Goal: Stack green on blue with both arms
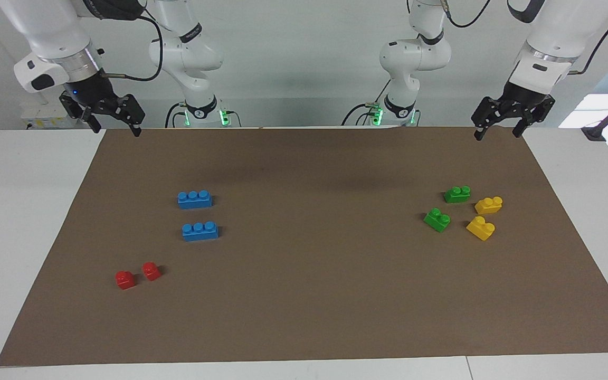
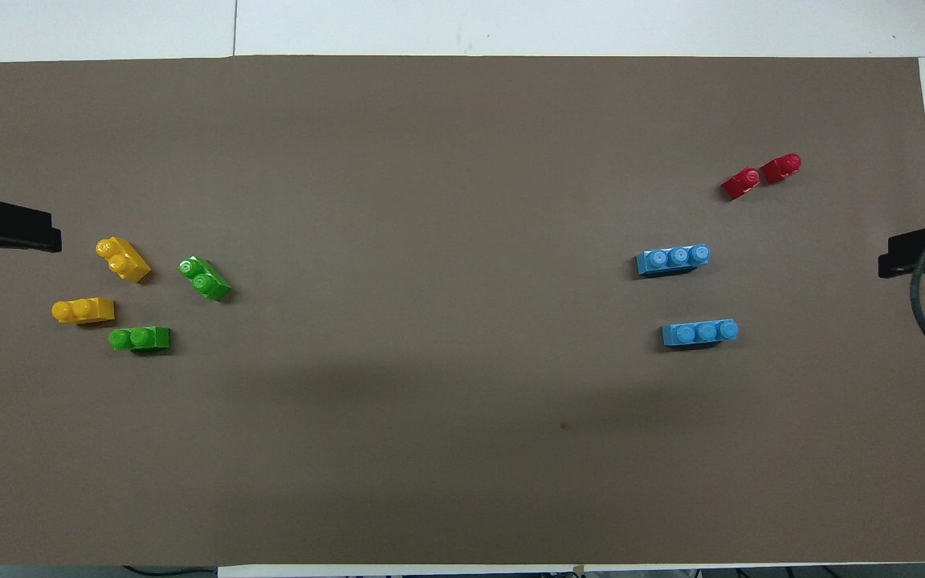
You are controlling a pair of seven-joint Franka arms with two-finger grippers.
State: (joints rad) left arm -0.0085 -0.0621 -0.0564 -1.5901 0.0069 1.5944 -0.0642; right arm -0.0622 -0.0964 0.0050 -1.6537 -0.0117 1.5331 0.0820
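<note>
Left gripper (image 1: 499, 129) raised over mat edge at its own end, fingers spread, empty. Right gripper (image 1: 116, 122) likewise, spread, empty. Green bricks (image 1: 456, 194) (image 1: 437, 219) beside yellow bricks (image 1: 488, 205); blue bricks (image 1: 195, 199) (image 1: 200, 231) toward right arm's end. Bricks likely light, rigid, smooth: pinch flat sides below studs.

A white table (image 1: 29, 221) carried a brown mat (image 1: 314, 295) before a pale grey wall (image 1: 304, 63), under even light.
</note>
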